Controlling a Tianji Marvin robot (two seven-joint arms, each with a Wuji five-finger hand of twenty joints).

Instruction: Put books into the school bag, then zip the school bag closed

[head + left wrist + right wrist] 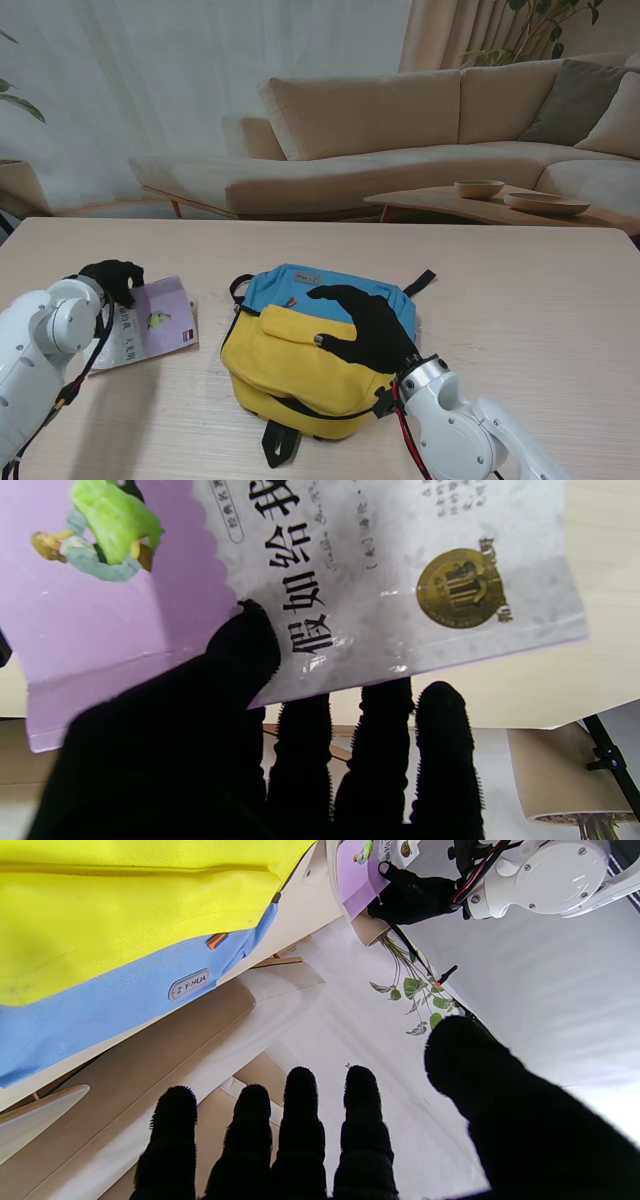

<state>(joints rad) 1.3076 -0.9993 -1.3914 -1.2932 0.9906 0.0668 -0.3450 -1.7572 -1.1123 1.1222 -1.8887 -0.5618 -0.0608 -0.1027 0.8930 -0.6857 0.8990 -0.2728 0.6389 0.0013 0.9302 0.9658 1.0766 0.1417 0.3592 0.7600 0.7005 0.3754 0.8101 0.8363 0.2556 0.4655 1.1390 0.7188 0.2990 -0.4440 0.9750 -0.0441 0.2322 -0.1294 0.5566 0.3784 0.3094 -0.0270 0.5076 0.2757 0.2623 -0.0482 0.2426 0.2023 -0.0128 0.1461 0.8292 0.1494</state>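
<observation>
The school bag [300,365], yellow with a blue top, lies in the middle of the table; the right wrist view shows its yellow panel [125,905]. My right hand [365,325] is over the bag's blue top, with its fingers [300,1120] spread and holding nothing. A book [155,322] with a purple and white cover lies to the left of the bag. My left hand [113,280] grips the book's far edge, near its middle. In the left wrist view the thumb [245,635] presses on the cover [380,580] and the fingers [440,720] reach under its edge.
A black strap [425,282] sticks out at the bag's far right and another [278,445] at its near side. Beyond the table stand a beige sofa [400,130] and a low table with two bowls [520,195].
</observation>
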